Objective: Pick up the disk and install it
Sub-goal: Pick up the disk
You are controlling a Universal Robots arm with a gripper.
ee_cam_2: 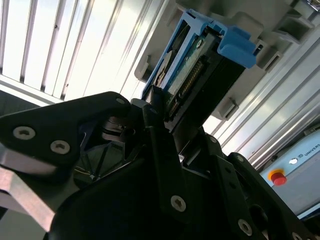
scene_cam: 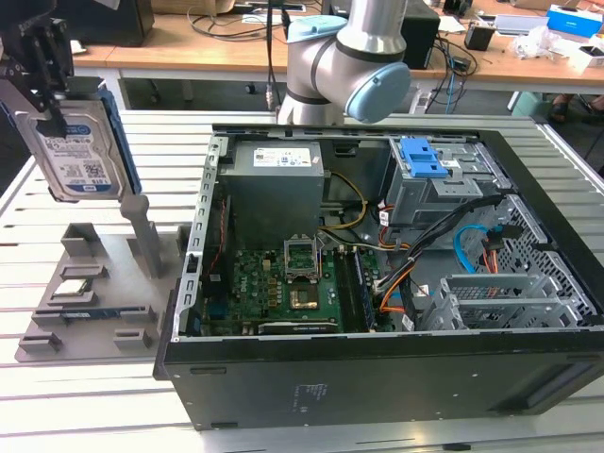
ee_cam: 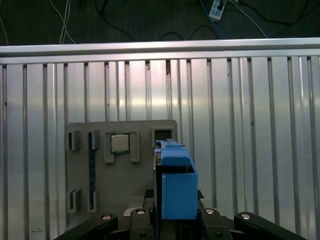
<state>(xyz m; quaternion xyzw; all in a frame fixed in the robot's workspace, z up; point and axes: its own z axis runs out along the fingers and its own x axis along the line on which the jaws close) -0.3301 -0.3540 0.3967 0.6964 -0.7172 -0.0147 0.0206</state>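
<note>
While the jaws gripped the disk [scene_cam: 77, 151], it hung above the grey fixture [scene_cam: 90, 278] at the exterior view's left. The open computer case [scene_cam: 377, 387] stood beside that fixture.

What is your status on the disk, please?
Gripper jaws shut on disk. Disk aloft above grey fixture. Computer case open, disk not yet in.

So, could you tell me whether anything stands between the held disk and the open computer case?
Nothing visible does. The tool holds the disk above the grey fixture, with open air to the uncovered case. Cables cross inside near the drive cage.
</note>
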